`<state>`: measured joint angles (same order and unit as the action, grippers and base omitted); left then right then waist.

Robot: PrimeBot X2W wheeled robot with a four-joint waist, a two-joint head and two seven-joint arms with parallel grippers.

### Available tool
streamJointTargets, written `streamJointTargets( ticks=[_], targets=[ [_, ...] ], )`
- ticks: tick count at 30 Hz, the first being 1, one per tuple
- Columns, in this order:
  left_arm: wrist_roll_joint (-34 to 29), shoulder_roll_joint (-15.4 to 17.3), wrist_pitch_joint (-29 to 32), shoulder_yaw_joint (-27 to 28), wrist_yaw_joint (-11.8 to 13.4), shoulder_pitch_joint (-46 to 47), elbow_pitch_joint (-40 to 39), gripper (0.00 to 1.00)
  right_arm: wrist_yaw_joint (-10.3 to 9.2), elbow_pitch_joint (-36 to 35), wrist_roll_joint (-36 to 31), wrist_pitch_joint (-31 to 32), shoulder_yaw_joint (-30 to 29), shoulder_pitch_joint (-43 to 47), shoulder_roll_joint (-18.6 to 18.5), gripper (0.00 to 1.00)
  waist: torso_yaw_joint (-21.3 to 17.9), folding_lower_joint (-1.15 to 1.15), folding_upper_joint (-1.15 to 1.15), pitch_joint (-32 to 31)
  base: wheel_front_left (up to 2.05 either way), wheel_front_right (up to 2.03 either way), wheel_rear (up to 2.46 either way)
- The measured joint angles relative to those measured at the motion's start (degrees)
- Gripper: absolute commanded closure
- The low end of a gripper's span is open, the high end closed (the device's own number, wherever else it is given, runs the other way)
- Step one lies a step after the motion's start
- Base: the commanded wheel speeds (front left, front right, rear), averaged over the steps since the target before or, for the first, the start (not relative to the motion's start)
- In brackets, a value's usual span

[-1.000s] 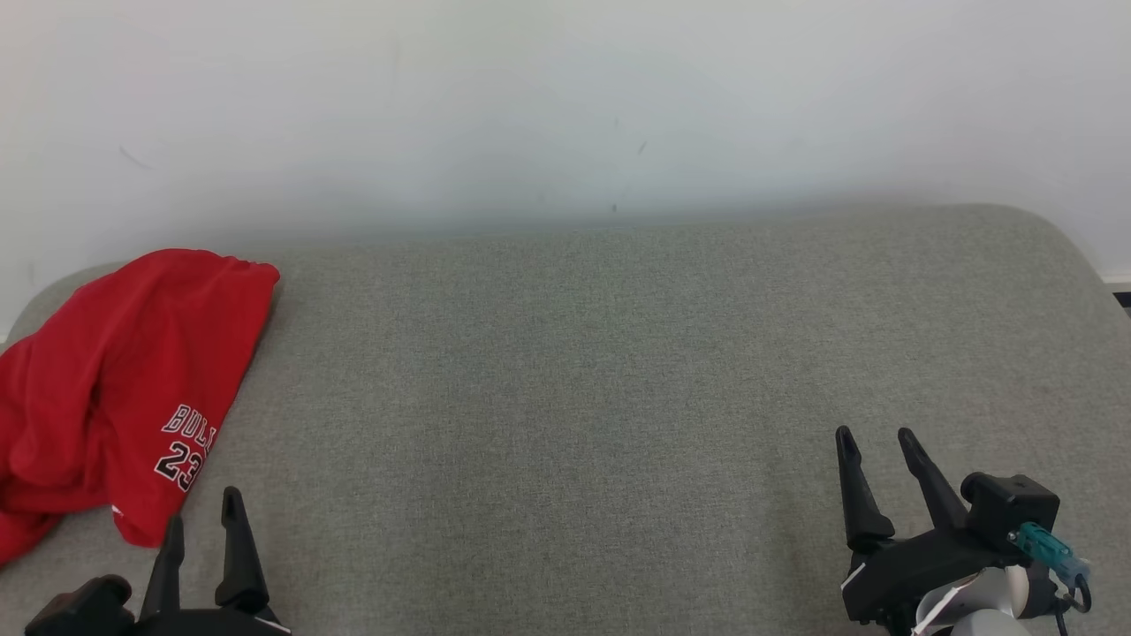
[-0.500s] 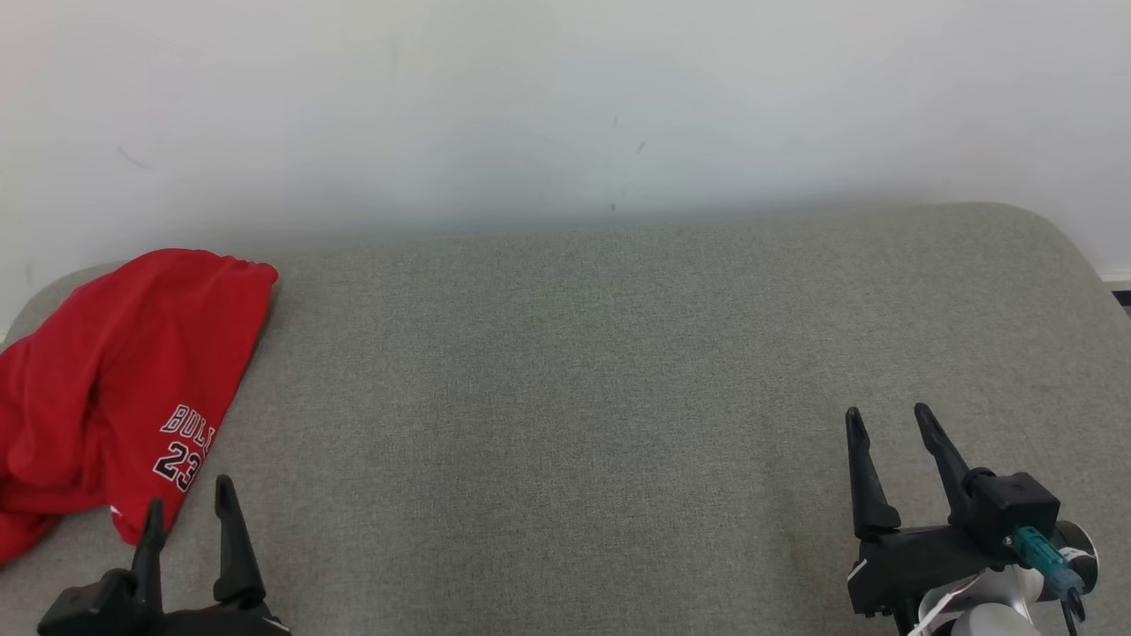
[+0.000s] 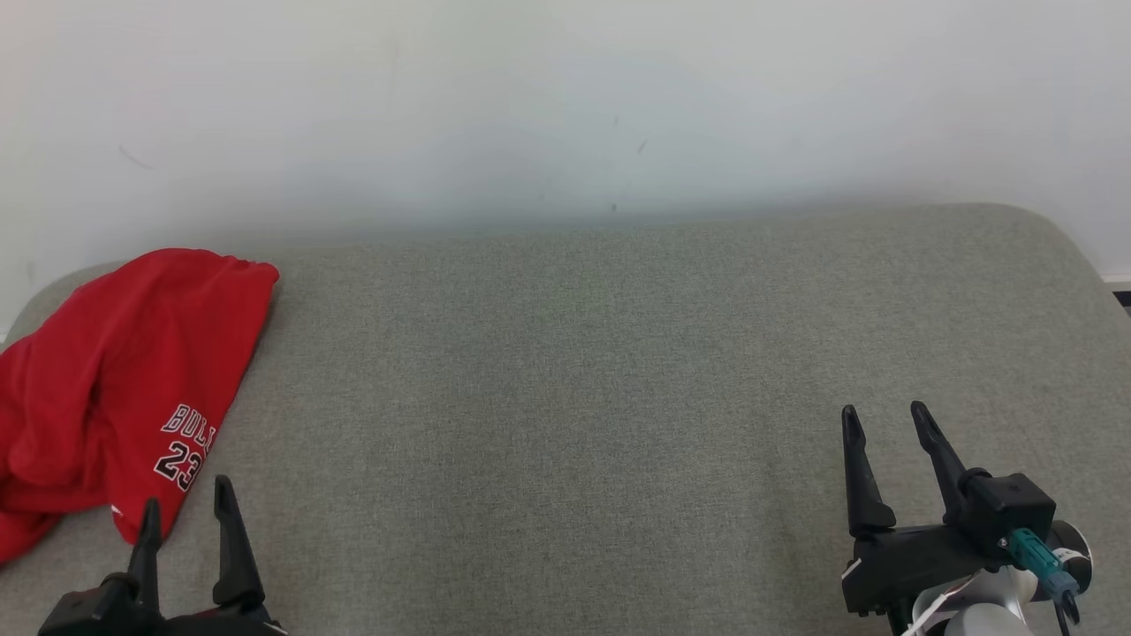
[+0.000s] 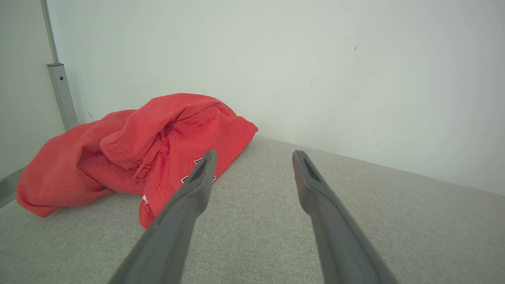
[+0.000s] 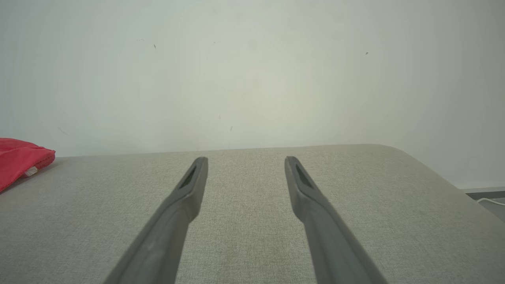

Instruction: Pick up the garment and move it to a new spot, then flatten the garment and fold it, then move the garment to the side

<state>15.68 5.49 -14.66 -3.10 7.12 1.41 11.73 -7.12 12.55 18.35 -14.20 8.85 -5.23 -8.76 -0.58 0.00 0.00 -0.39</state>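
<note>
The garment (image 3: 124,380) is a red jersey with white lettering, lying crumpled at the far left of the grey padded surface (image 3: 583,371). In the left wrist view the garment (image 4: 130,154) bunches up just ahead and left of the fingers. My left gripper (image 3: 184,503) stands open at the lower left, its tips just short of the jersey's near edge, nothing between them. At the lower right my right gripper (image 3: 884,422) is open and empty over bare fabric. A red corner of the garment (image 5: 19,159) shows far left in the right wrist view.
A pale wall (image 3: 565,106) rises directly behind the padded surface. The surface rounds off at its right end (image 3: 1078,256). A grey metal post (image 4: 61,94) stands by the wall beyond the jersey in the left wrist view.
The right gripper has risen slightly. The left gripper has turned a little. The garment has not moved.
</note>
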Motion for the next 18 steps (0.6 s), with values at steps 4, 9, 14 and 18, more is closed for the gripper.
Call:
streamJointTargets(
  ticks=[4,9,14,18],
  targets=[
    [0.00,-0.01,0.00,0.08,0.00,0.00,-0.11,0.00,0.03,0.03,0.01,-0.01,0.04,0.00,0.43,0.00,-0.05,0.00,0.00,-0.02,0.00,0.00,0.00],
    [0.02,-0.14,0.00,0.07,0.00,0.01,-0.09,0.00,0.08,0.33,0.02,-0.01,0.26,-0.01,1.30,0.00,-0.07,0.00,0.00,-0.03,0.00,0.00,0.00],
    [-0.44,-0.11,0.01,-0.62,0.00,0.05,0.27,0.00,0.40,0.67,-0.02,-0.02,0.74,-0.04,1.33,0.00,0.01,0.00,0.00,0.00,0.00,0.00,0.00],
    [-1.45,0.13,0.12,-1.67,0.00,0.09,0.29,0.00,0.41,0.92,-0.44,-0.02,1.12,-0.05,1.33,0.00,0.07,0.00,0.00,0.04,0.00,0.00,0.00]
  ],
)
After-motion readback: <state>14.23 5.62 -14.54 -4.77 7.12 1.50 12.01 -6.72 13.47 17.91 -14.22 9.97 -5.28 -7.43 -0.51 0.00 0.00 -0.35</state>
